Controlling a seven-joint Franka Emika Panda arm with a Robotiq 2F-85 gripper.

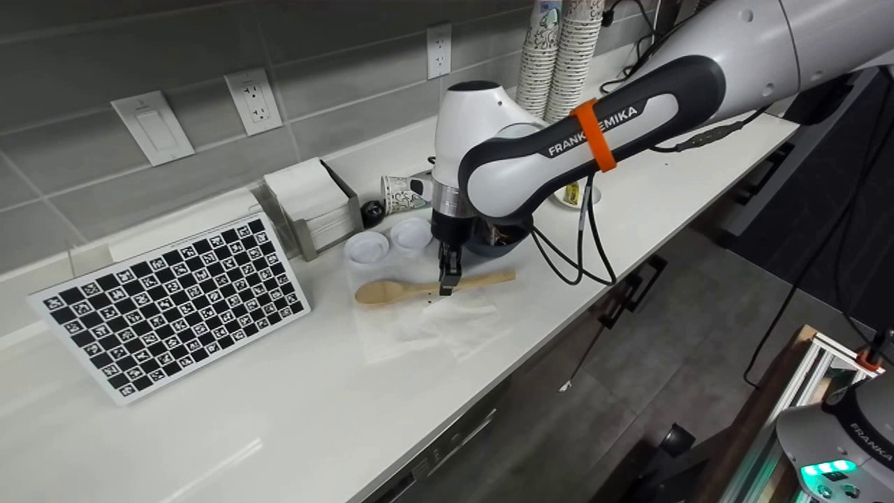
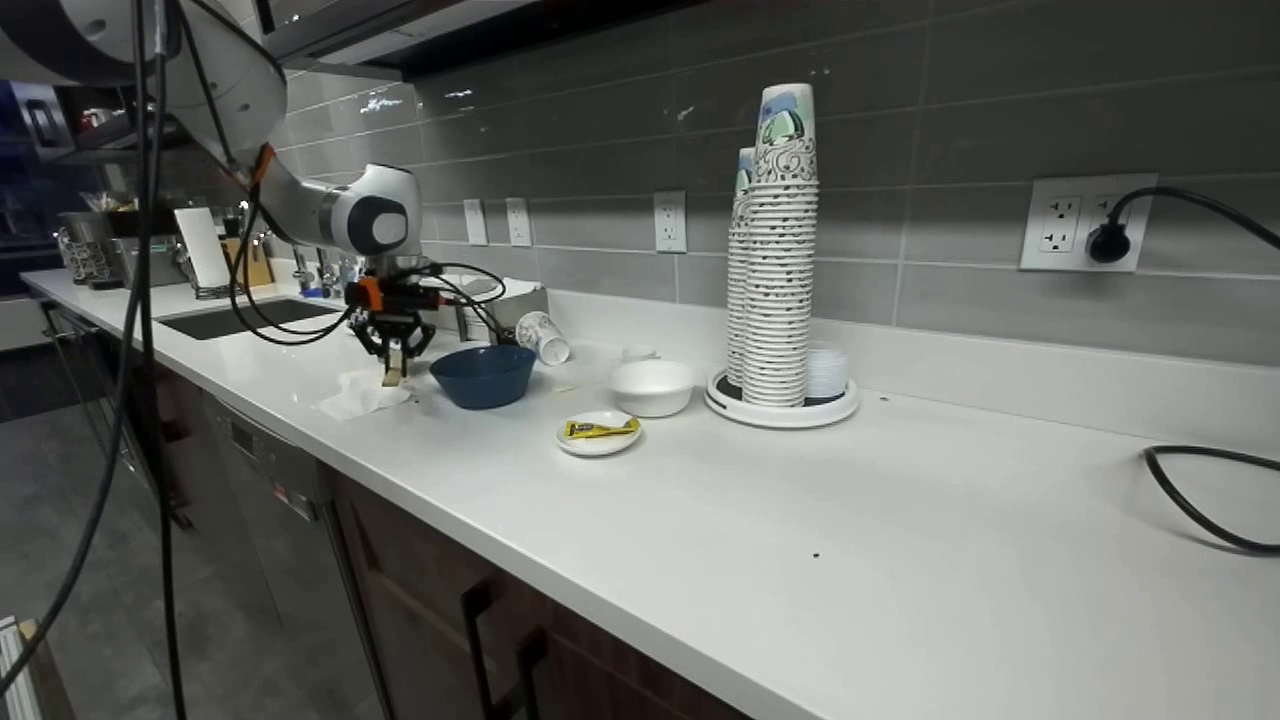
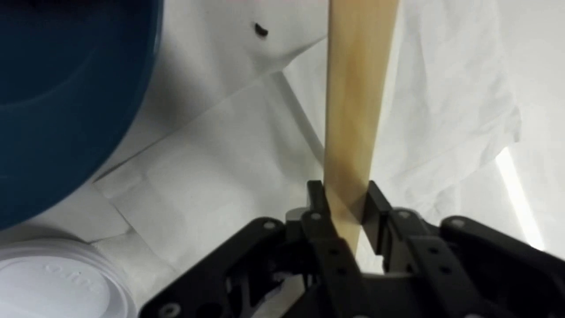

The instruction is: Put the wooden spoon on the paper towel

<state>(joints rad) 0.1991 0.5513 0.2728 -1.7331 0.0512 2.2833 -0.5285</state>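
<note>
The light tan wooden spoon [image 1: 380, 292] lies across the gripper in an exterior view, bowl to the left, handle to the right. My gripper [image 1: 448, 283] is opening around its handle. In the wrist view the handle [image 3: 357, 88] runs between both fingertips [image 3: 347, 203], and the bowl is out of view. The handle end [image 2: 393, 368] points at the camera in an exterior view. The wrinkled white paper towel [image 1: 426, 335] is spread beneath and in front of the spoon; it also shows in the wrist view [image 3: 441, 97]. The spoon's exact height above it is hard to tell.
A dark blue bowl [image 2: 485, 378] stands close beside the gripper. Two white lids [image 1: 367, 248] lie behind the spoon. A napkin holder [image 1: 325, 216], a fallen paper cup [image 1: 404, 194] and a checkered board [image 1: 174, 307] stand near the wall. The counter's front edge is close.
</note>
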